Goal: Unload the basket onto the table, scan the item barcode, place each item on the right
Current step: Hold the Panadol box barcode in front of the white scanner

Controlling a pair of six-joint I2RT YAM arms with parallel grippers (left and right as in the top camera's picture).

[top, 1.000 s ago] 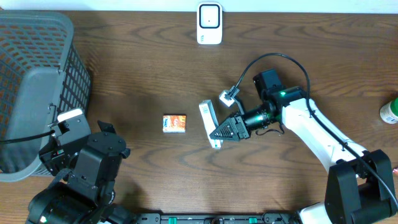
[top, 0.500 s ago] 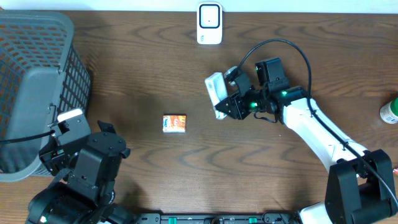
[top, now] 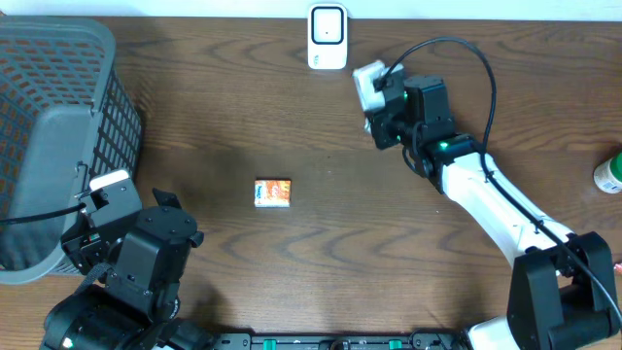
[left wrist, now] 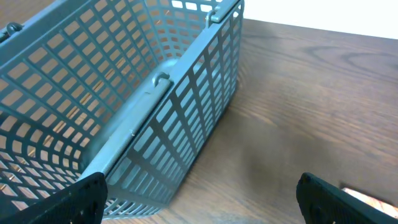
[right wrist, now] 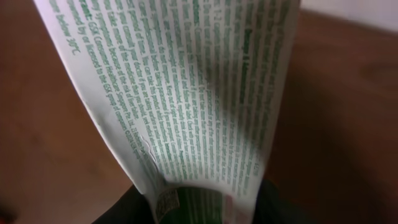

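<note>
In the right wrist view the white carton (right wrist: pixel 186 93) fills about half the frame. Its green print is too blurred to read, and I cannot tell whether this face carries a barcode. The right jaws show only as dark shapes at the bottom edge, drawn in narrowly on the carton's lower end. From overhead, the wrist of the right arm (top: pixel 486 194) hides most of that grip, and the carton (top: pixel 369 84) is held near the far edge of the surface (top: pixel 292 262), just beside the white scanner (top: pixel 328 37) but apart from it. A green bottle (top: pixel 609 173) is cut off by the right border and the grey basket (top: pixel 39 146) by the left. The left jaws appear only as two dark tips in the lower corners of the left wrist view, spread wide with nothing between them, beside the basket. A small orange box (top: pixel 273 192) lies alone on bare wood at mid surface. A second ago the carton was down beside that box; the left arm (top: pixel 136 258) has not moved.
</note>
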